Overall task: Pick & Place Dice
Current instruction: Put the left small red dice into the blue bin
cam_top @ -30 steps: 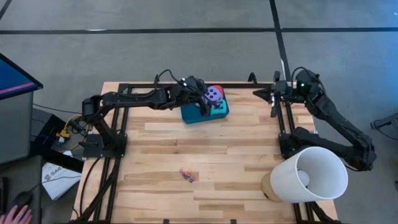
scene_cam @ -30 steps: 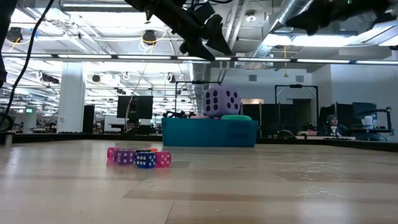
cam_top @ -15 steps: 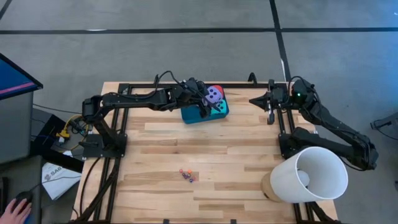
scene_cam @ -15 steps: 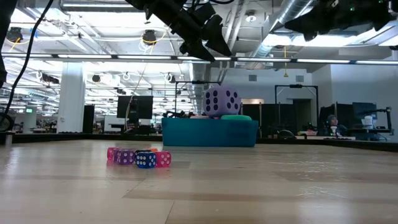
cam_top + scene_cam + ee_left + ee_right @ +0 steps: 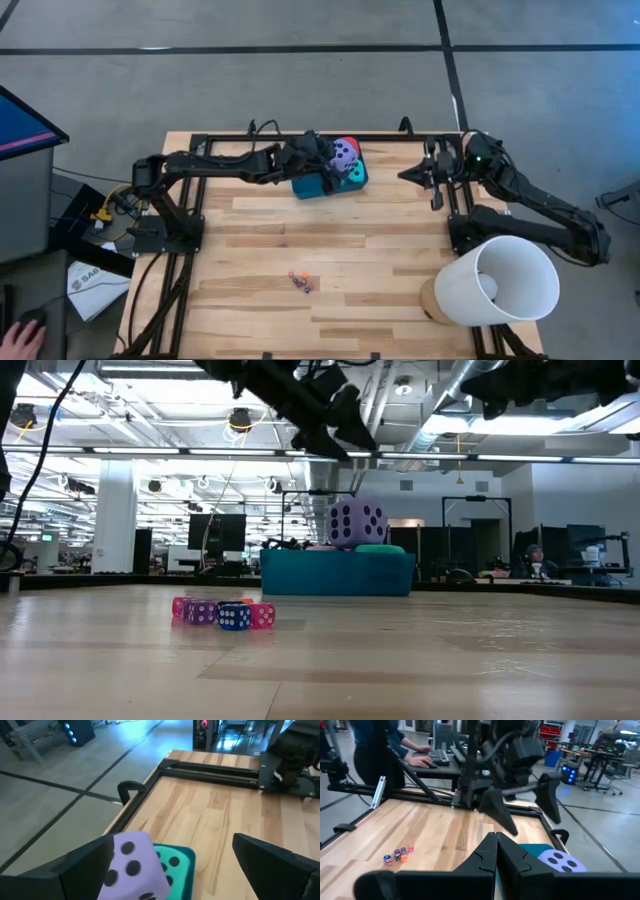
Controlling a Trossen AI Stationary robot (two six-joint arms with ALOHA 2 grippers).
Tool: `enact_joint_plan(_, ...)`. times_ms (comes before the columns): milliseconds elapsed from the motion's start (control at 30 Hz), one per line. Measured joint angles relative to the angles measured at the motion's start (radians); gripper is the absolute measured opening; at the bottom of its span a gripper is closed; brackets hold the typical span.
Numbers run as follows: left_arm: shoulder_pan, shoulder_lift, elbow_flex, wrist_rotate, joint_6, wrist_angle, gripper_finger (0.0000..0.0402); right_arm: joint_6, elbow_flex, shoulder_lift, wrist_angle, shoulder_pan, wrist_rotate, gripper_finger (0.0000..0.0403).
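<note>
A purple die [image 5: 346,153] sits on top of a turquoise die [image 5: 352,171] in the teal tray [image 5: 312,186] at the table's far middle. A red die [image 5: 347,142] shows just behind it; I cannot make out the pink die. My left gripper [image 5: 333,162] hangs open above the tray, its fingers wide on either side of the purple die [image 5: 132,867] without touching it. My right gripper [image 5: 404,174] is shut and empty, in the air to the right of the tray, pointing toward it. It also shows in the right wrist view [image 5: 496,840].
Several tiny dice [image 5: 302,283] lie in a cluster at the table's near middle. A large white cone-shaped shade [image 5: 495,280] stands at the near right corner. Black frame rails [image 5: 455,190] run along the table's sides. People sit at desks beyond the table.
My right gripper has moved toward the table's left, nearer the tray, staying shut. The dice and tray have kept still.
</note>
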Motion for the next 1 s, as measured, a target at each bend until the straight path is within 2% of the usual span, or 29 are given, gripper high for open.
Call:
enact_joint_plan(133,0.0,0.0,-0.101,0.004,0.001,0.124,0.0396,-0.019,0.0,0.0,-0.001,0.022,0.0,0.0)
enact_joint_plan(333,0.003,-0.029,-0.206,-0.004,-0.017,0.209,0.0396,-0.019,0.0,0.0,-0.003,0.032,0.022,0.0)
enact_joint_plan(567,0.003,-0.226,-0.348,-0.026,-0.021,0.215,0.0396,-0.022,0.0,0.01,-0.004,0.032,0.108,0.0)
enact_joint_plan(767,-0.004,-0.41,-0.509,-0.026,-0.021,0.282,0.0396,-0.022,0.001,0.036,0.0,0.032,0.111,0.0)
enact_joint_plan(1000,-0.004,-0.563,-0.663,-0.026,-0.021,0.34,0.0396,-0.01,0.001,0.067,0.048,0.032,0.111,0.0)
